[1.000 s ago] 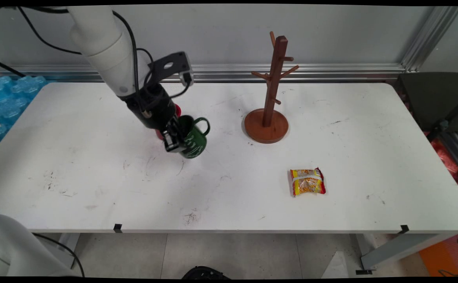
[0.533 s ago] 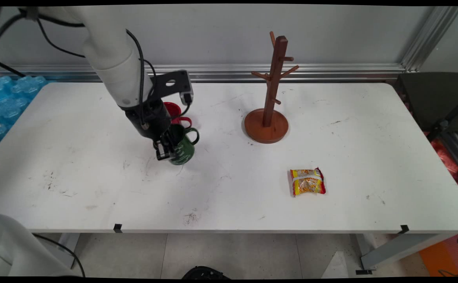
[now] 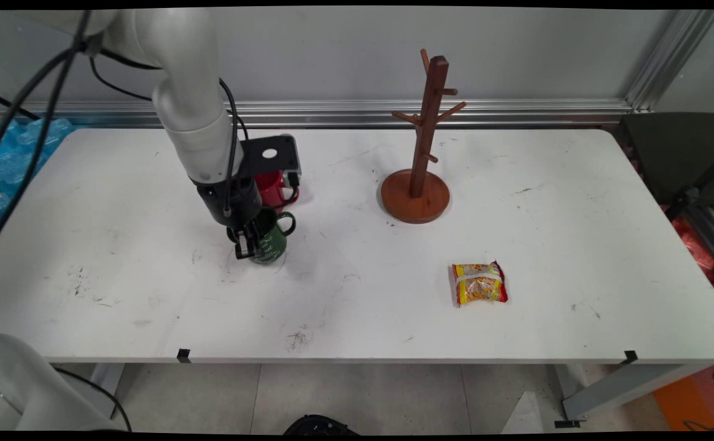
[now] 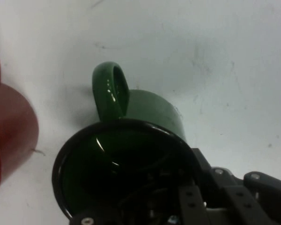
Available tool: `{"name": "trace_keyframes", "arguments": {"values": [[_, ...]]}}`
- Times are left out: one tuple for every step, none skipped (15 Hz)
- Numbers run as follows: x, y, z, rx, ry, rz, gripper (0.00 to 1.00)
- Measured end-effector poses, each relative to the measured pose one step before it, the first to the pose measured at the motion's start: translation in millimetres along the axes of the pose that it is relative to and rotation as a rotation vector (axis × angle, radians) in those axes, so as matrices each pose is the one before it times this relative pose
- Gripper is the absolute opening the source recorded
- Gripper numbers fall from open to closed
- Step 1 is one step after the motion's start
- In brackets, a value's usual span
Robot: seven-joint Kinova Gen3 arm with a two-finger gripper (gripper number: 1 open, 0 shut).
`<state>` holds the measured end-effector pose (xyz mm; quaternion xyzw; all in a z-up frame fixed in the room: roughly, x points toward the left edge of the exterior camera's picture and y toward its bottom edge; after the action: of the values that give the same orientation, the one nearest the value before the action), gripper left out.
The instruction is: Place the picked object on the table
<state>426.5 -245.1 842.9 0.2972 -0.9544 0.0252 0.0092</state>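
Note:
A green mug stands on the white table at its left middle, handle pointing right. My gripper is shut on the mug's rim, one finger inside the cup and one outside its left wall. In the hand view the green mug fills the lower middle, its dark mouth toward the camera and its handle at the top; my gripper clamps its rim at the bottom. A red mug stands just behind the green one, partly hidden by the hand; the red mug also shows at the hand view's left edge.
A wooden mug tree on a round base stands right of centre toward the back. A yellow and red snack packet lies on the table toward the front right. Blue packaging sits beyond the table's left edge.
My gripper has carried the green mug left and down toward the tabletop, turning it from tilted to nearly upright. The red mug behind it has come further into view.

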Motion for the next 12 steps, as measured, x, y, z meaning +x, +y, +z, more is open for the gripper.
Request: {"name": "trace_keyframes", "arguments": {"values": [[1.41, 0.33, 2.83, 0.00092, -0.01059, 0.00123, 0.00], [1.41, 0.36, 3.09, 0.00109, -0.01199, 0.00076, 0.00], [1.12, 0.41, 2.83, 0.00061, -0.01141, 0.00007, 0.00], [1.03, 0.35, 2.28, 0.00058, -0.00971, 0.00021, 0.00], [1.19, 0.30, 2.25, 0.00145, -0.01007, 0.00061, 0.00], [1.18, 0.34, 2.04, 0.00123, -0.00951, 0.00114, 0.00], [0.88, 0.27, 1.53, 0.00094, -0.00729, 0.00068, 0.00], [0.28, 0.02, 1.84, 0.00130, -0.00774, 0.00143, 1.00], [0.03, -0.11, 1.76, 0.00085, -0.00637, 0.00193, 1.00], [-0.15, -0.02, 1.21, 0.00080, -0.00402, 0.00025, 1.00], [0.29, 0.05, 0.95, 0.00091, -0.00109, 0.00073, 1.00], [0.81, 0.22, 0.53, 0.00116, 0.00214, 0.00299, 1.00]]}}
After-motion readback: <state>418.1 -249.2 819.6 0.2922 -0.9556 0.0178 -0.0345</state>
